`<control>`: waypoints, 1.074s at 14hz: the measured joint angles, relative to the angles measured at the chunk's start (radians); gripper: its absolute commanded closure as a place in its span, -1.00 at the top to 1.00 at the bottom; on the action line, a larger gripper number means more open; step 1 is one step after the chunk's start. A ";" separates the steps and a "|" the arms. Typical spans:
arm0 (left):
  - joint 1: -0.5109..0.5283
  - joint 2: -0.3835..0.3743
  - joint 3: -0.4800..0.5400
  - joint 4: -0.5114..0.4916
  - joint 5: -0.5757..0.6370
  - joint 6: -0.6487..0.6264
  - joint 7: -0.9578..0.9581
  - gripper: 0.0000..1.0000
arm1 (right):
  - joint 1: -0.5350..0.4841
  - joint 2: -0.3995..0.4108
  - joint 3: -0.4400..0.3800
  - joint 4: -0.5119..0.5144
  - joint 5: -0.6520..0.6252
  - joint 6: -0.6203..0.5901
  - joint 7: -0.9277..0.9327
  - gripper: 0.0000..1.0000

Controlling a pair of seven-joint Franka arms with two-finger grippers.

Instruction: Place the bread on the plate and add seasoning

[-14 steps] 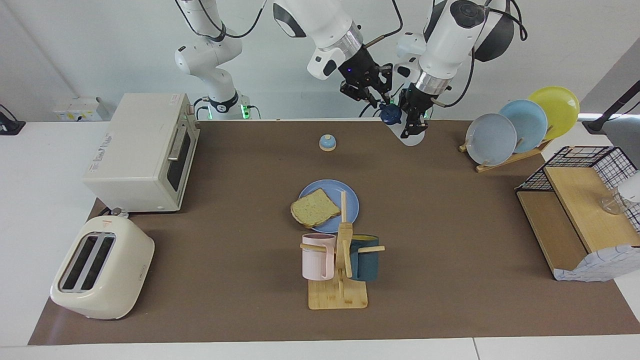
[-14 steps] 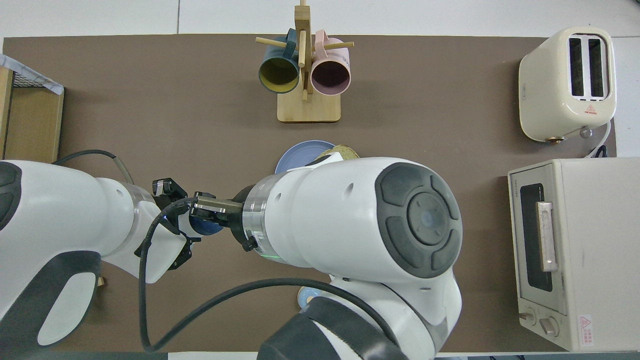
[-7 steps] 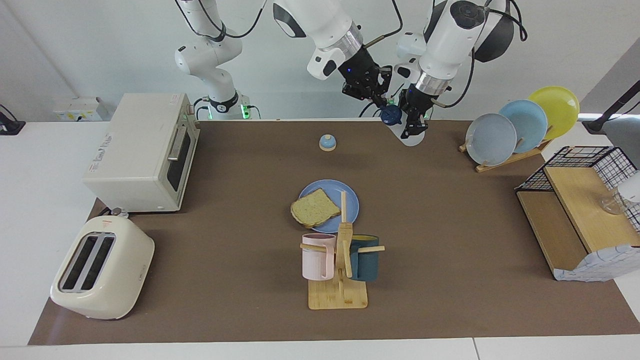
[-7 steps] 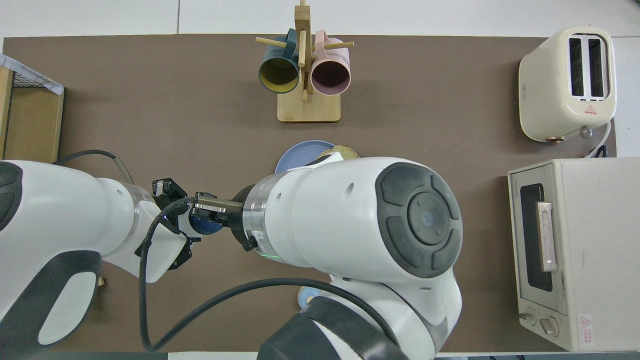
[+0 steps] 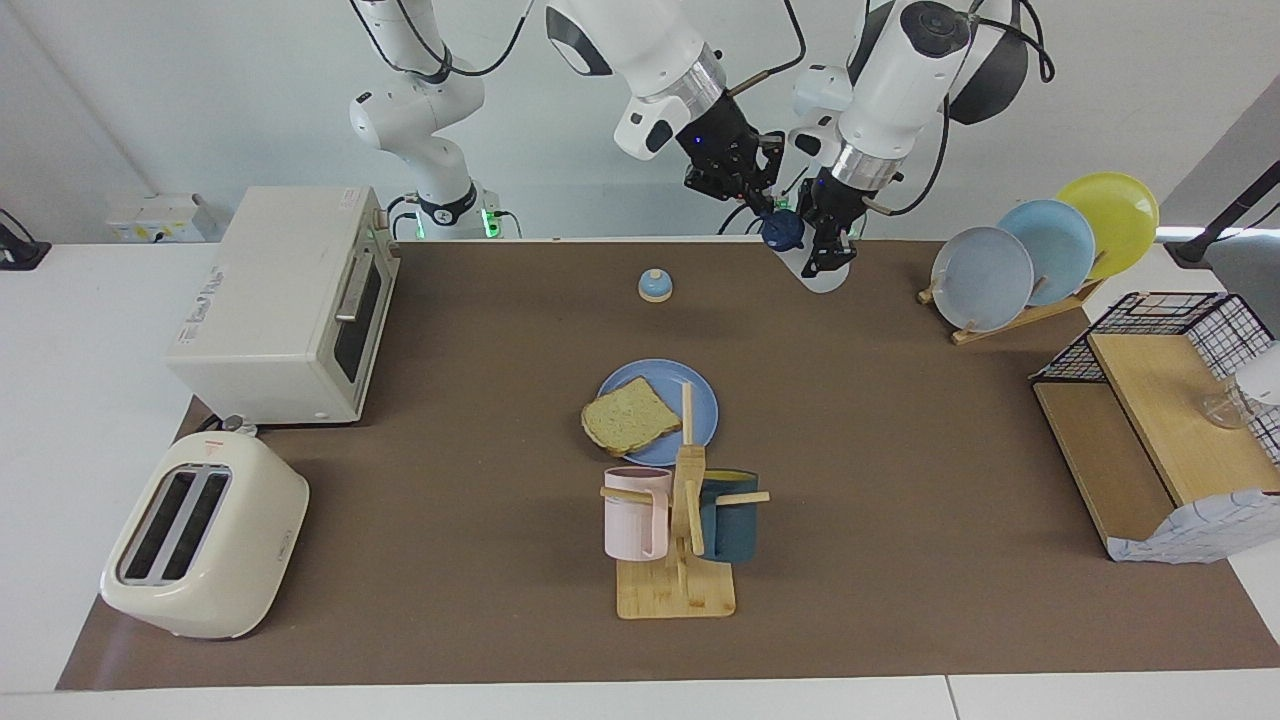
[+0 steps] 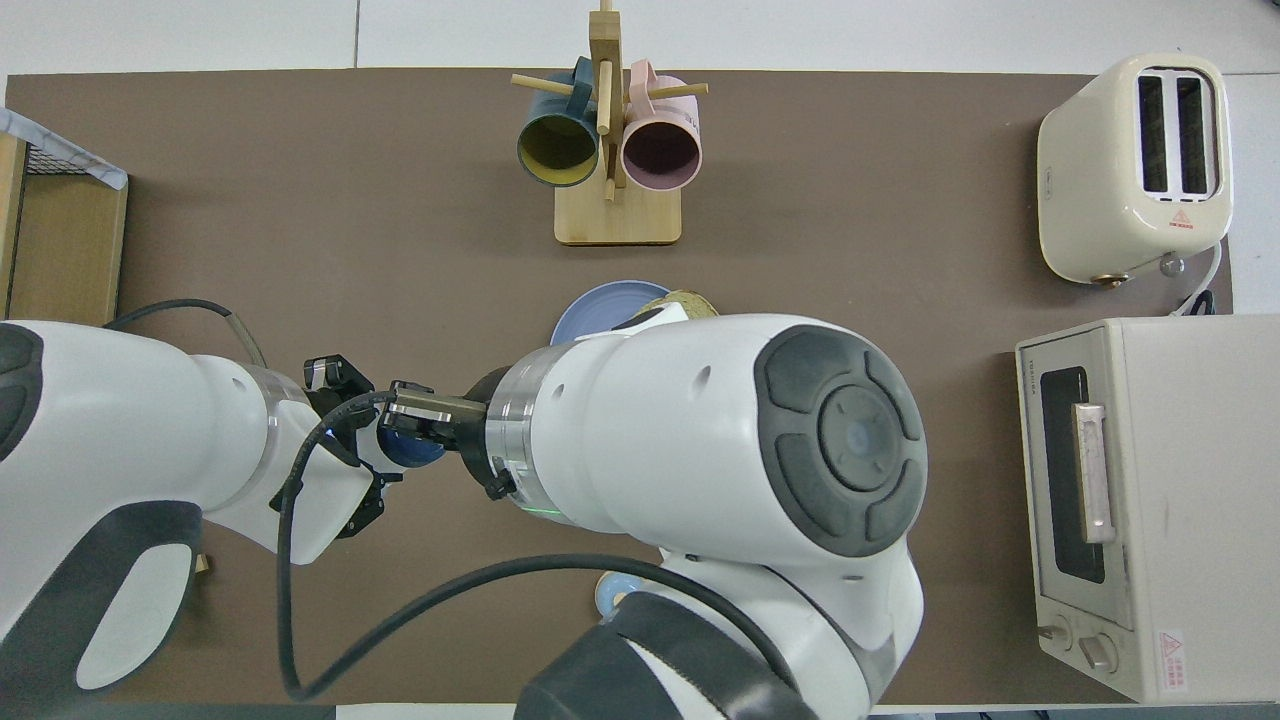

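The bread (image 5: 628, 415) lies on the blue plate (image 5: 697, 395) at the table's middle, its crust overhanging the rim toward the right arm's end. My left gripper (image 5: 825, 245) is shut on the whitish body of the seasoning (image 5: 830, 278), holding it tilted in the air over the table's edge by the robots. My right gripper (image 5: 772, 205) is shut on the bottle's navy cap (image 5: 782, 230). In the overhead view the right arm hides most of the plate (image 6: 590, 310), and the right gripper (image 6: 405, 425) meets the left gripper (image 6: 365, 450) at the cap (image 6: 415, 455).
A small blue bell (image 5: 655, 285) sits nearer to the robots than the plate. A wooden mug rack (image 5: 680, 560) stands just farther than the plate. Oven (image 5: 290, 300) and toaster (image 5: 205, 535) occupy the right arm's end; a plate rack (image 5: 1040, 250) and wire shelf (image 5: 1160, 420) the left arm's.
My right gripper has closed onto the bottle's cap. The left gripper, bread and plate have stayed put.
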 measured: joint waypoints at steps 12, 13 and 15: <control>0.000 -0.002 0.002 0.004 -0.001 0.025 -0.015 -1.00 | -0.008 -0.002 -0.002 -0.003 0.027 0.037 0.079 -1.00; 0.000 -0.002 0.003 0.004 -0.001 0.026 -0.016 -1.00 | -0.008 -0.002 -0.002 -0.003 0.028 0.042 0.080 -1.00; 0.001 -0.002 0.005 0.004 -0.001 0.029 -0.020 -1.00 | -0.009 -0.003 -0.002 -0.009 0.035 0.068 0.094 -1.00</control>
